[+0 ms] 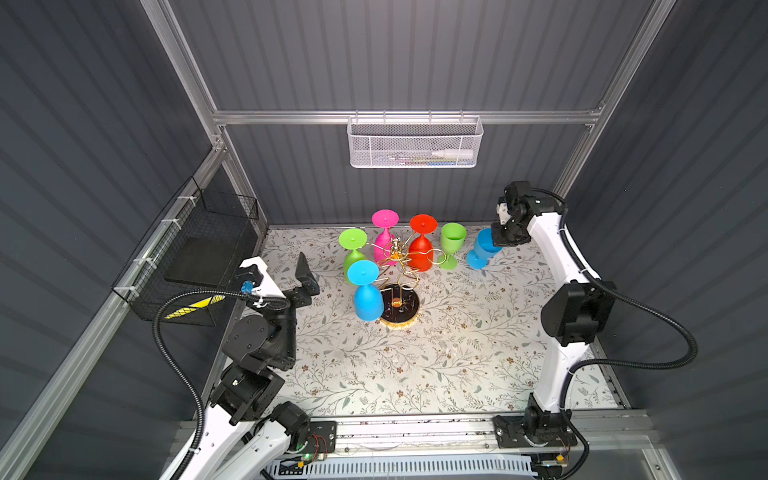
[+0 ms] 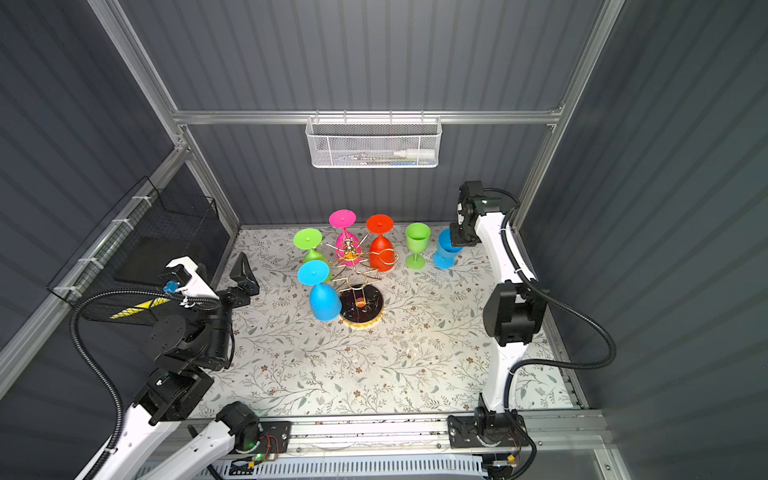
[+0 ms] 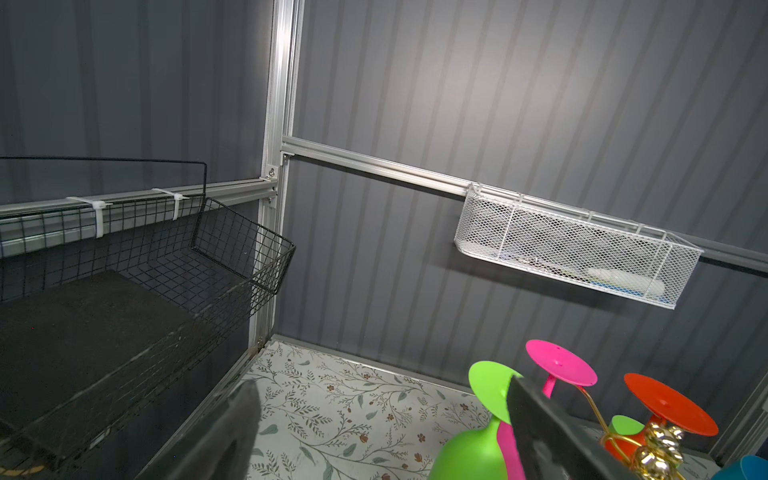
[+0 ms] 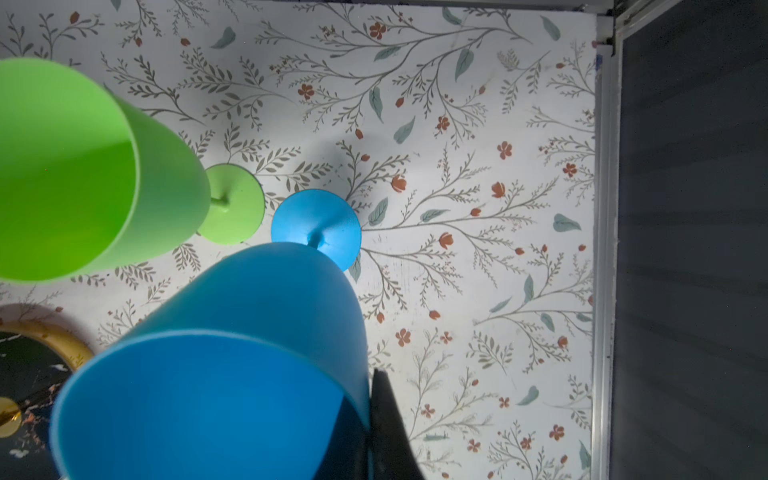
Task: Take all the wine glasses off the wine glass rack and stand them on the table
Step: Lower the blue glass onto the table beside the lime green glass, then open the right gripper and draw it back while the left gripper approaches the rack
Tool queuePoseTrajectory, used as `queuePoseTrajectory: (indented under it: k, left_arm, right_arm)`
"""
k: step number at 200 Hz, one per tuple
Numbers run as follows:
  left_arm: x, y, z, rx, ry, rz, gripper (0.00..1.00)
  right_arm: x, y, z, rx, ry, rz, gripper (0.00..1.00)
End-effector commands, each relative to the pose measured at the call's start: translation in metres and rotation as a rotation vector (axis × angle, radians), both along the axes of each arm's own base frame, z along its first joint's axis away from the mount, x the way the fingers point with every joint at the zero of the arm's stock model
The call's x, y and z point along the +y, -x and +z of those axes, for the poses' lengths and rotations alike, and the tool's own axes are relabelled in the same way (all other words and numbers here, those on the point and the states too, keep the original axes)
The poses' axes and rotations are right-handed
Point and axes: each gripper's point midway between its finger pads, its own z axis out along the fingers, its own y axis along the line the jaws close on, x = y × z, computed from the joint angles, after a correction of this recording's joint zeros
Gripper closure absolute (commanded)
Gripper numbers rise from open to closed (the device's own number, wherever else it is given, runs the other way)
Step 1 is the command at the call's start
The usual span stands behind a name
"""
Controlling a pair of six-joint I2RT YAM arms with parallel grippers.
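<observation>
Floral tabletop (image 1: 457, 353) carries the wine glass rack (image 1: 400, 306) between my grippers. My right gripper (image 1: 496, 245), right of it, pinches the rim of the upright blue wine glass (image 1: 482, 251). My left gripper (image 1: 277, 272) gapes wide, empty.

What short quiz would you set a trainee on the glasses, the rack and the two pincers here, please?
1. True or false: the left pincer is open and empty.
2. How many glasses hang upside down on the wine glass rack?
3. Where does the right pincer pinch the upright blue glass? A. stem B. rim C. foot
Key: 1 true; 2 four; 3 B.
</observation>
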Motion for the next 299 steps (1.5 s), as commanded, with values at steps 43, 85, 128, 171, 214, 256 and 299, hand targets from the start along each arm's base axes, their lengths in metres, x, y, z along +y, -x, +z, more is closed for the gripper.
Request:
queuePoseTrajectory:
  k: [43,85,128,171,214,256,299]
  left_arm:
    - [0.008,0.003,0.010,-0.011,0.028,0.030,0.06]
    - [0.006,0.000,0.010,-0.004,0.027,0.028,0.05]
    - [0.005,-0.004,0.003,0.032,0.011,0.046,0.05]
    - [-0.003,-0.011,-0.006,0.119,0.010,0.021,0.06]
    - [-0.023,-0.020,-0.020,0.218,0.072,-0.071,0.12]
    - [-0.054,-0.028,-0.034,0.351,0.128,-0.212,0.15]
    - [-0.058,-0.030,-0.045,0.484,0.284,-0.327,0.21]
  right_arm:
    - [0.004,-0.013,-0.032,0.071,-0.017,0.019,0.99]
    - [0.006,-0.017,-0.030,0.058,-0.032,0.019,0.84]
    - [0.008,-0.017,0.006,-0.028,-0.090,0.015,0.65]
    - [0.006,0.000,0.070,-0.186,-0.163,0.001,0.45]
    - [0.024,0.047,0.121,-0.405,-0.322,0.019,0.28]
    - [0.042,0.100,0.139,-0.546,-0.475,0.071,0.16]
    - [0.056,0.133,0.126,-0.523,-0.555,0.119,0.09]
